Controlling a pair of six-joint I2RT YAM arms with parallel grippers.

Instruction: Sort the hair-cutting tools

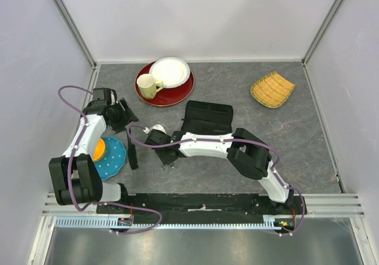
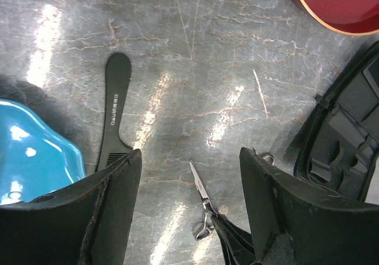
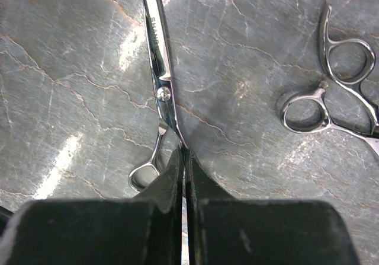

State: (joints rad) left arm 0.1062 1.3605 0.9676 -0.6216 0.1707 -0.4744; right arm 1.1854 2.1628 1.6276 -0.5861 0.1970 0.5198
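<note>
Right wrist view: the right gripper [image 3: 182, 158] fingers are pressed together, pinching one handle shank of the slim silver metal scissors [image 3: 161, 93]. These lie flat on the grey table [image 3: 71, 69], just near-left of the flat black rectangular case [image 1: 207, 118]. A second silver ring-handled pair [image 3: 331, 99] lies beside them, not touching. The left gripper [image 2: 189, 155] hangs w/ fingers spread, nothing btw them. The slim black plastic comb with handle [image 2: 115, 117] lies further left of the case. Step in hand, I judge: the grasp of the first scissors. Nxt move calls for a straight lift w/o the thin metal slipping, then carrying to its place, prob. the case.
</note>
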